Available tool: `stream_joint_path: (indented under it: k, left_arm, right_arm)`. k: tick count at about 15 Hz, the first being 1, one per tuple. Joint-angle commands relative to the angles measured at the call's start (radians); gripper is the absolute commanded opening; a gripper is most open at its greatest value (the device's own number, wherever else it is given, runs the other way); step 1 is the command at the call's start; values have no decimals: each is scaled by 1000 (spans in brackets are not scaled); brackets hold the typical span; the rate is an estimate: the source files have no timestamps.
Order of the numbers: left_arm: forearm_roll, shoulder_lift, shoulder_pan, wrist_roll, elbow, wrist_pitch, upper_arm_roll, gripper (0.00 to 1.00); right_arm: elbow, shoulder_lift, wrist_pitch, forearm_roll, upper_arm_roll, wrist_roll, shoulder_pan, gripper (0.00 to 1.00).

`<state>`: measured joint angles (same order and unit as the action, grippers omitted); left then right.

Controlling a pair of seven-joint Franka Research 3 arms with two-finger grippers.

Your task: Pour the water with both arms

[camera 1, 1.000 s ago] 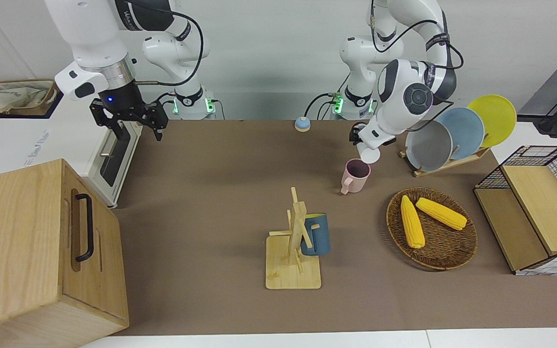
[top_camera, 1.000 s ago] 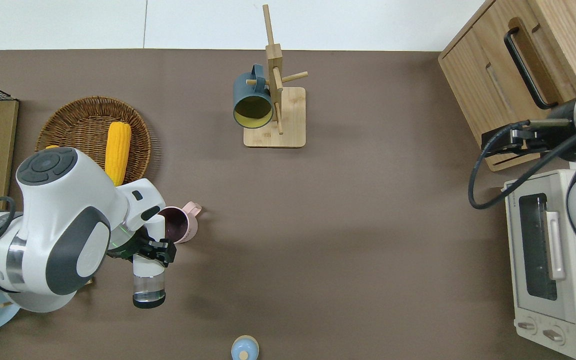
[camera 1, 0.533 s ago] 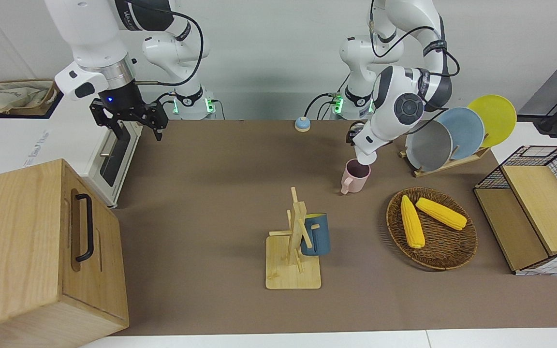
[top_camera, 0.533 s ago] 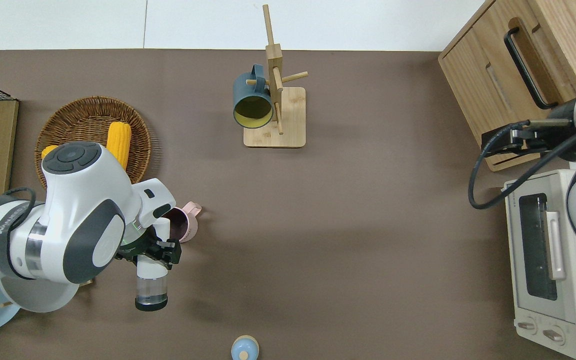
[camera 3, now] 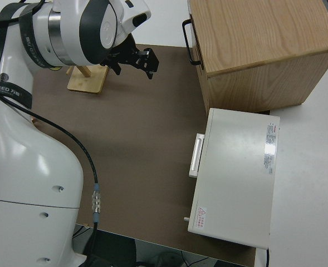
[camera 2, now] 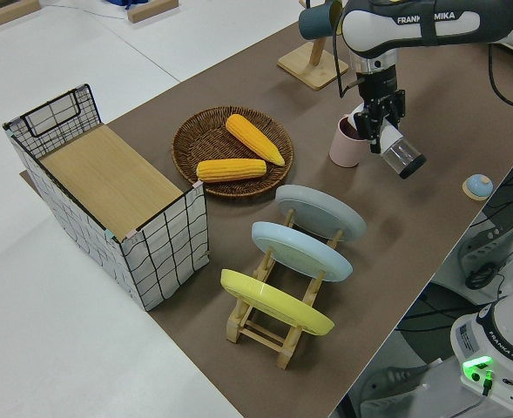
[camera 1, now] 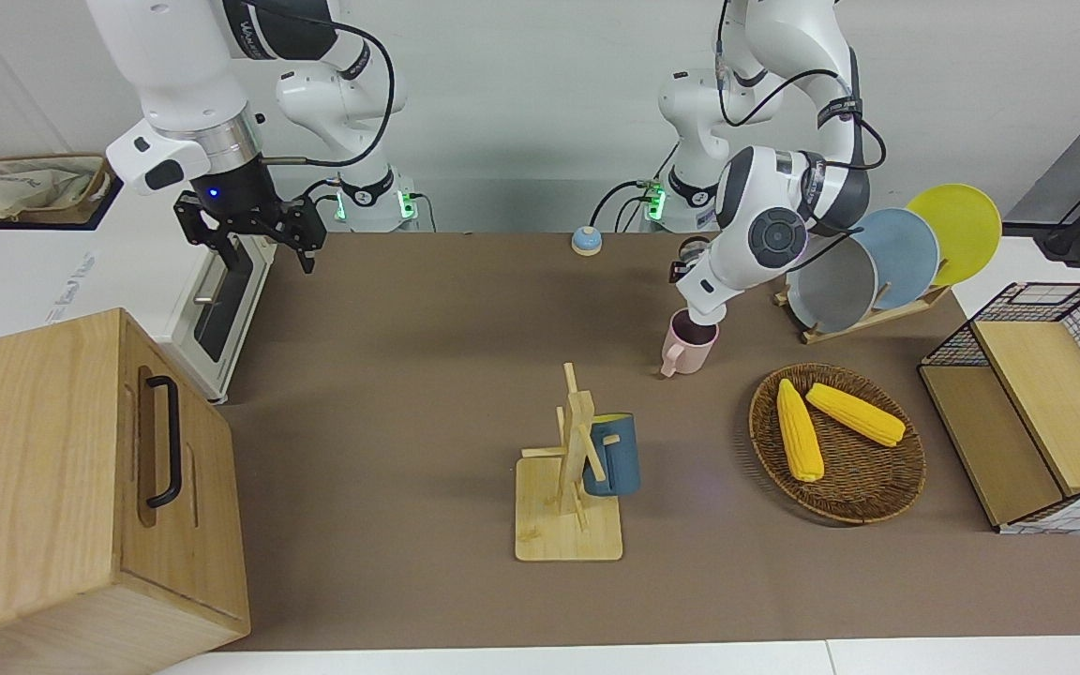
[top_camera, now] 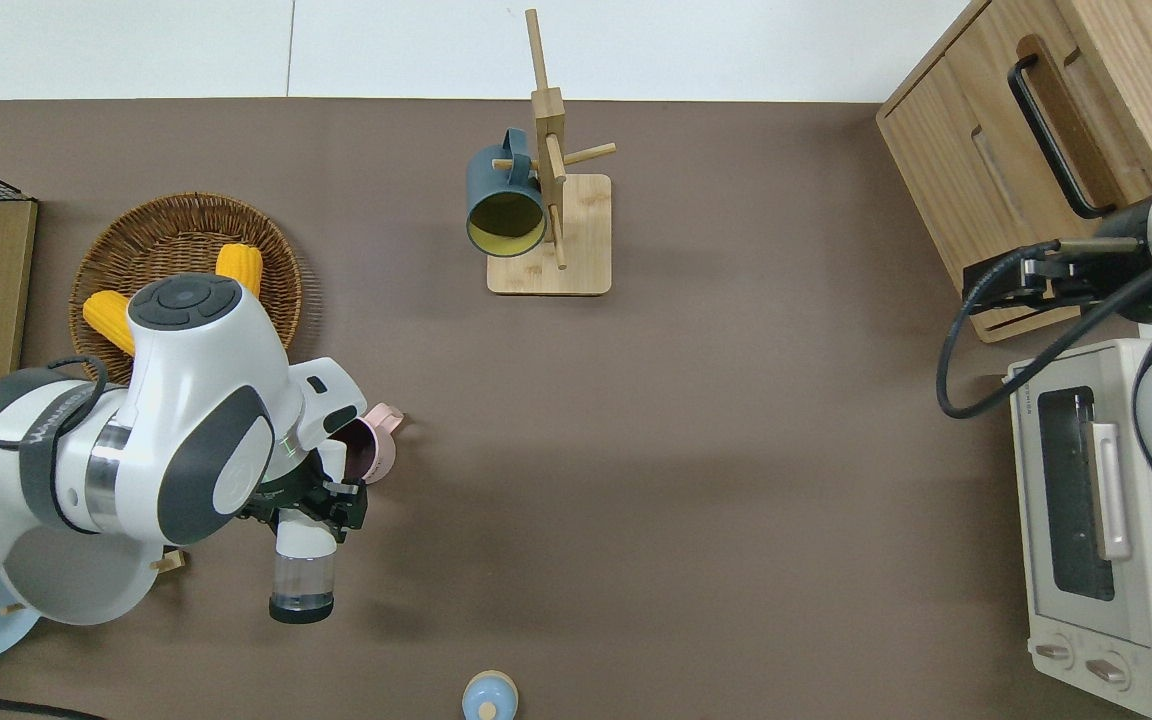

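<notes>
Pinching a tilted bottle [top_camera: 302,555] over the pink mug [top_camera: 368,449], left gripper [top_camera: 308,502] works beside the corn basket [top_camera: 141,240]; right arm parked, apparently spread.

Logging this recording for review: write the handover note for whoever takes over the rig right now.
Left pincer: shut on the clear bottle, tipped with its white mouth end at the pink mug's rim.
Right pincer: open, empty; that arm is parked.
Pink mug: upright on the table, beside the corn basket and nearer to the robots.
Done: bottle picked up and tilted to the mug.
Left: finish the pour, right the bottle, set it down. Whether water is flowing cannot be seen.
</notes>
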<state>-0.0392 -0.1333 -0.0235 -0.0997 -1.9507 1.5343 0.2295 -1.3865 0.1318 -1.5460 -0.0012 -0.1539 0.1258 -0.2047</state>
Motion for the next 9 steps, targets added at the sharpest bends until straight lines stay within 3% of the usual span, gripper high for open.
stream_joint_path:
  k: [1, 9]
  left_arm:
    - [28, 3, -18, -22, 55, -85, -4, 0]
    - [28, 14, -27, -23, 55, -103, 1, 0]
  right_arm:
    - [1, -6, 11, 18, 1, -11, 4, 992]
    - [1, -6, 11, 18, 1, -11, 4, 992]
